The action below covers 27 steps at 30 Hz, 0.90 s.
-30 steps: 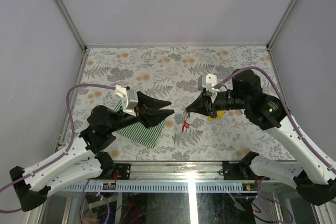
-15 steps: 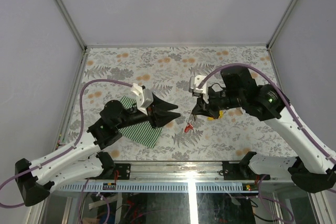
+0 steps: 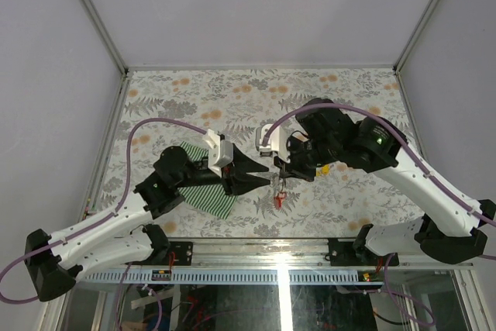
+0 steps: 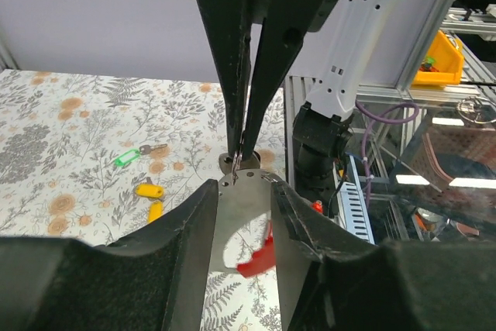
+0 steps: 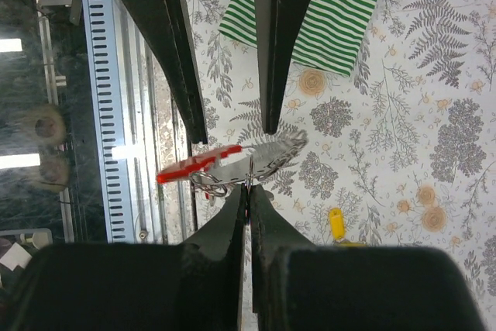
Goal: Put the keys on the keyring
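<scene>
Red tag lowest, the keyring (image 3: 277, 194) hangs roughly upright above the floral table (image 3: 232, 91) — its thin loop pinched in the closed right gripper (image 3: 280, 180). The left gripper (image 3: 267, 175) points at it, jaws parted, tips just beside the loop. Beyond, yellow and green keys (image 4: 149, 190) lie on the table.

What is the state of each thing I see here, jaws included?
Right gripper: jaws shut on the keyring.
Left gripper: jaws open, tips close to the keyring.
Keyring: pinched at its loop, red tag free.
Keys: lying loose, apart from the keyring.
Striped cloth: spread flat, partly under the left arm.
</scene>
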Each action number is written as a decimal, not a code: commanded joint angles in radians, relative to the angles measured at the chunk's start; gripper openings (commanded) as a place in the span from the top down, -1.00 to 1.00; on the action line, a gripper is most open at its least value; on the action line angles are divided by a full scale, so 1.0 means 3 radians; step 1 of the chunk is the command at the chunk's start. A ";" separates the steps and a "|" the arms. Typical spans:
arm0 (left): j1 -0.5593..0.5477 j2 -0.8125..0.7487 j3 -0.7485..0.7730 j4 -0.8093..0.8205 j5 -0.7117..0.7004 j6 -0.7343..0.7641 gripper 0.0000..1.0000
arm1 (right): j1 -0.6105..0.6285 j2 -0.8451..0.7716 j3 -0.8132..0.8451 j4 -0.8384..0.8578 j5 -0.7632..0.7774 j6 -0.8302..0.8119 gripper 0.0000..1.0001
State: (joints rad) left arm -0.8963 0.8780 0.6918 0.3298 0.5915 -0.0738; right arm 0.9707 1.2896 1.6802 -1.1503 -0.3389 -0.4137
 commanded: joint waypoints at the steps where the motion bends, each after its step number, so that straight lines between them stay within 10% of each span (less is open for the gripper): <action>1: -0.0004 0.0004 0.0036 0.0160 0.0223 0.0116 0.30 | 0.0091 0.0069 0.0256 -0.0176 0.0158 -0.0053 1.00; 27: -0.0009 0.0259 0.0179 0.0267 0.0350 0.0128 0.40 | 0.0231 0.0085 0.0184 0.0025 0.0103 -0.0058 1.00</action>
State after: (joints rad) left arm -0.8963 0.9451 0.7109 0.3450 0.6678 -0.0498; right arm 1.0279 1.3247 1.7195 -1.1912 -0.3054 -0.4198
